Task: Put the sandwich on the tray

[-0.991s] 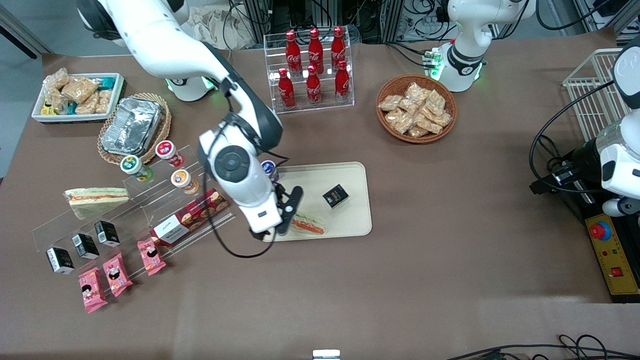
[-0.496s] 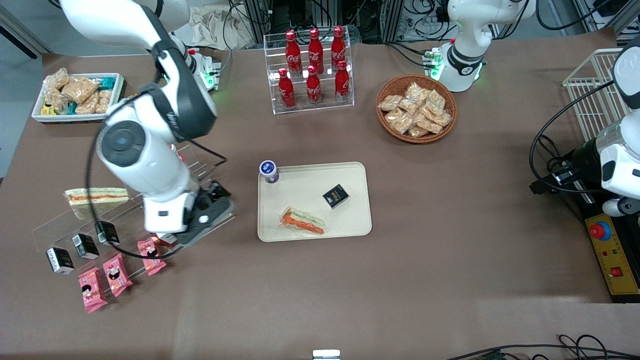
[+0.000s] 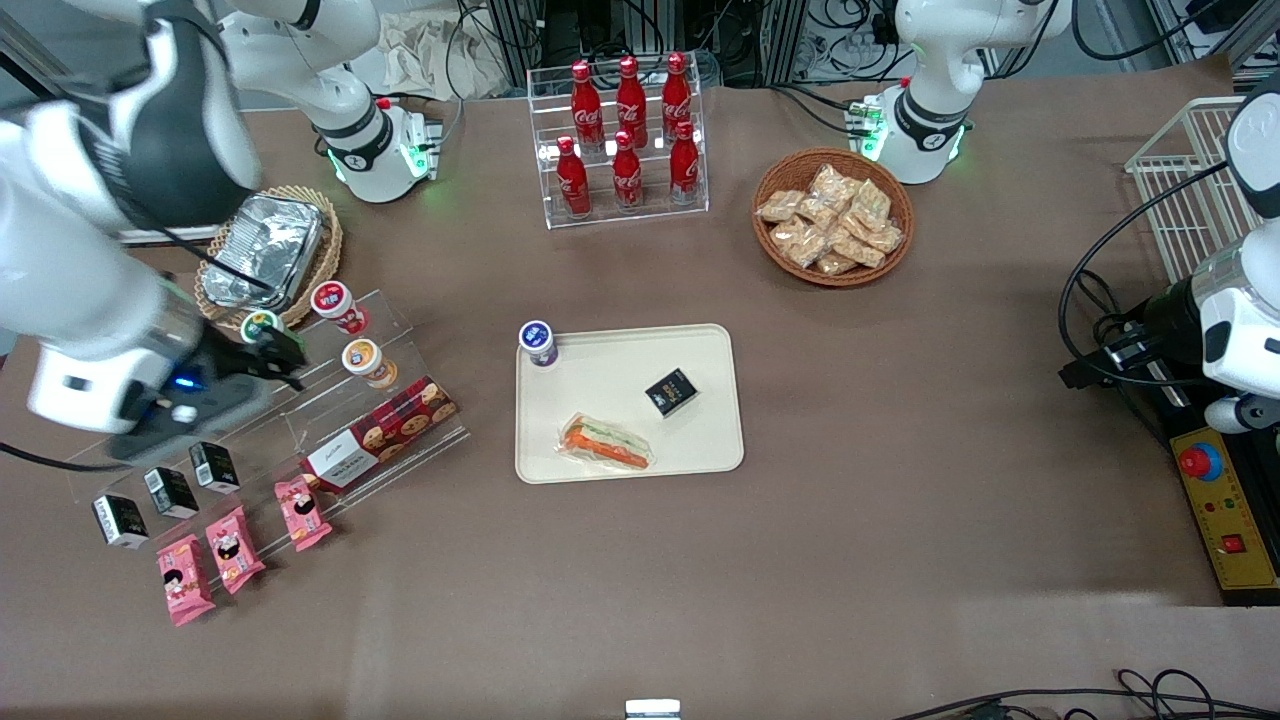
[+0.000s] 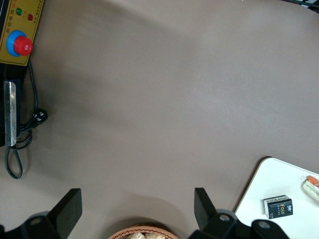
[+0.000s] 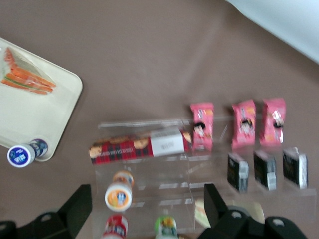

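Note:
The sandwich [image 3: 605, 445], a wrapped wedge with orange and green filling, lies flat on the cream-beige tray [image 3: 620, 375] in the middle of the table, on the part of the tray nearer the front camera. It also shows in the right wrist view [image 5: 25, 74], on the tray [image 5: 35, 114]. My right gripper [image 3: 272, 352] is open and empty. It hangs above the clear acrylic stepped rack [image 3: 330, 400] toward the working arm's end of the table, well away from the tray. In the right wrist view the gripper [image 5: 147, 199] is over the small cups.
A small black box [image 3: 671, 391] lies on the tray and a purple-capped cup [image 3: 538, 343] stands at its corner. The rack holds cups, a cookie box [image 3: 380, 435], black boxes and pink packets [image 3: 235, 545]. A foil tray [image 3: 265, 250], a cola rack [image 3: 625, 135] and a snack basket [image 3: 832, 215] stand farther away.
My right gripper has left the sandwich lying on the tray. The arm has swung away from the tray toward the working arm's end, over the acrylic rack, and risen.

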`<act>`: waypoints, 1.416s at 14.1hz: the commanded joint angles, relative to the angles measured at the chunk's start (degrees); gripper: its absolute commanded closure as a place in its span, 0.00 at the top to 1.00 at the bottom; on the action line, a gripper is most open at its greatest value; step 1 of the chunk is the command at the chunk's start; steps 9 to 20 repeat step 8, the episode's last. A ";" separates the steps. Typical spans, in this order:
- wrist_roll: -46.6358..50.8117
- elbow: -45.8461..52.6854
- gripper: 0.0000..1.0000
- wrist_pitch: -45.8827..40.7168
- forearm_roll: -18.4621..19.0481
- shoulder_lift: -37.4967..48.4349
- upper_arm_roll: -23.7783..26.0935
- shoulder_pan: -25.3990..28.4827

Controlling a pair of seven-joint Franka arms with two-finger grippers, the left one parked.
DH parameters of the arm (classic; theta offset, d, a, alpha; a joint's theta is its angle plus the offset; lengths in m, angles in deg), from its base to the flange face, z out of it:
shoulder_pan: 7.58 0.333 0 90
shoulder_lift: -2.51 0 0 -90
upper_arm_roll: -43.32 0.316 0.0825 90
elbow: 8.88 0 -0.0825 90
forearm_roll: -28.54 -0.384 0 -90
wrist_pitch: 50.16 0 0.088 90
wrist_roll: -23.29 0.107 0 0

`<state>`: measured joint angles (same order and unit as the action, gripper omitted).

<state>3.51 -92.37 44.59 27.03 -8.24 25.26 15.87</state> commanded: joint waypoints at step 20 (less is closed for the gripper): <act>3.43 0.34 1.00 -3.97 -4.11 1.34 -5.94 -5.53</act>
